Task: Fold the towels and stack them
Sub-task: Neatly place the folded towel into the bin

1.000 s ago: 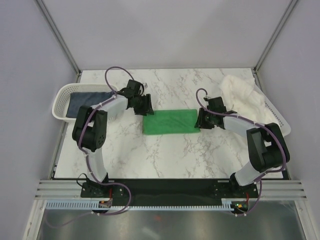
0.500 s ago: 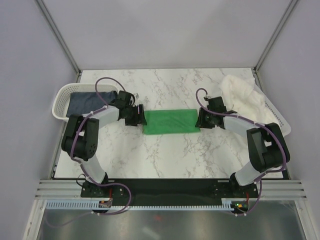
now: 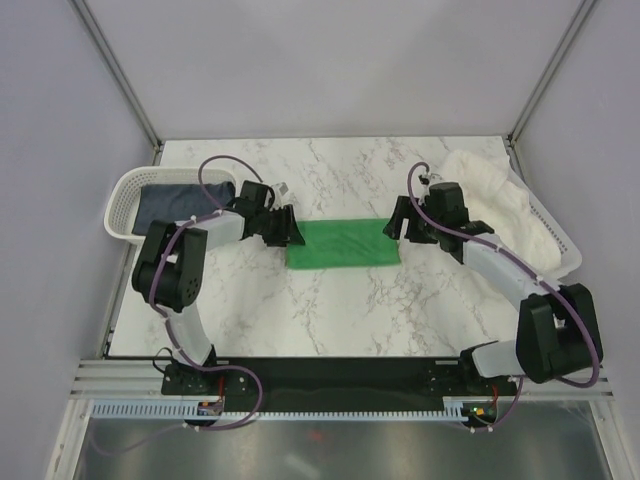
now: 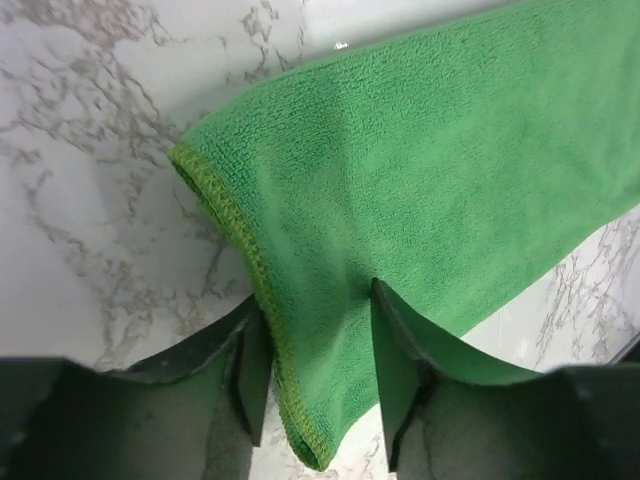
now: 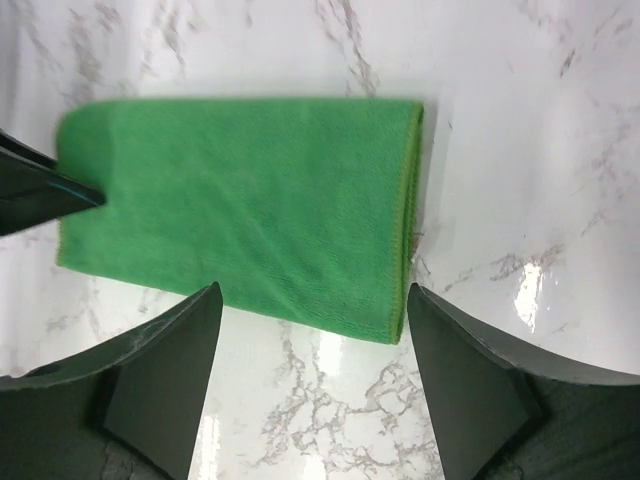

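The green towel (image 3: 345, 243) lies folded into a flat strip at the table's middle. My left gripper (image 3: 290, 232) is low at its left end. In the left wrist view, its fingers stand partly open astride the towel's near corner (image 4: 300, 420), and the cloth (image 4: 430, 150) between them is smooth. My right gripper (image 3: 397, 228) hovers wide open over the towel's right end (image 5: 400, 220), holding nothing. The navy towel (image 3: 170, 203) lies in the left basket. The white towel (image 3: 490, 190) is heaped at the back right.
A white perforated basket (image 3: 122, 205) sits at the left edge of the marble table (image 3: 330, 310). A second white basket (image 3: 558, 240) lies under the white towel at the right edge. Grey walls enclose the back and sides.
My right gripper has opened wide and lifted off the green towel's right end. My left gripper dropped from above the towel's back left corner to its left end.
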You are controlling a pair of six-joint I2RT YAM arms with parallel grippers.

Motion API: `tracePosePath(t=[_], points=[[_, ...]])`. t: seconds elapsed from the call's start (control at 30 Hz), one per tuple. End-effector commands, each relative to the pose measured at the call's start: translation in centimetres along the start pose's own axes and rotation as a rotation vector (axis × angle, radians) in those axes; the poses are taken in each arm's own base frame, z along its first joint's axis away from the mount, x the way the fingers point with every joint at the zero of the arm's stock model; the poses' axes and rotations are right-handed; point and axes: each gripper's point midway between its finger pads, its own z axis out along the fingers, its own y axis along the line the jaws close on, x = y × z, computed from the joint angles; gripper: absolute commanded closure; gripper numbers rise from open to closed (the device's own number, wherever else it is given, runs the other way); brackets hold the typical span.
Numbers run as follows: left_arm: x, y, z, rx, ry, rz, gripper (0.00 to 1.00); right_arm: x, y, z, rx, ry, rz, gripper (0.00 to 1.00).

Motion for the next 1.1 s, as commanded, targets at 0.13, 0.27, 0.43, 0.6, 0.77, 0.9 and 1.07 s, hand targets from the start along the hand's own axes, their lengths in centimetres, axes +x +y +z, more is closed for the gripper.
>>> tracePosePath(t=[0.13,0.27,0.43,0.6,0.77,0.9,1.07], points=[[3.4,0.8,1.2,-0.086,0.120,-0.093,0.87,-6.0,3.5,-4.8,-0.076,-0.175,-0.016,0.16],[1.3,0.7,-0.5,-0.175,0.122,-0.075,0.98,-6.4,4.6,-5.8,-0.119,-0.190,-0.021,0.16],[-2.9,0.8,-4.0,-0.345,0.121,-0.020,0.98,-7.0,5.3,-7.2,-0.147,-0.218,-0.035,0.16],[-5.2,1.9,-6.2,-0.472,0.126,0.035,0.98,-7.4,5.9,-8.0,-0.169,-0.235,-0.048,0.17],[-7.8,3.1,-9.6,-0.597,0.102,0.078,0.98,-7.5,6.2,-8.5,-0.181,-0.236,-0.064,0.16],[-9.6,4.3,-11.9,-0.646,0.076,0.057,0.98,-7.8,6.2,-8.8,-0.174,-0.248,-0.072,0.16],[-11.6,5.9,-14.3,-0.705,0.066,0.050,0.98,-8.0,6.0,-8.6,-0.162,-0.250,-0.079,0.16]])
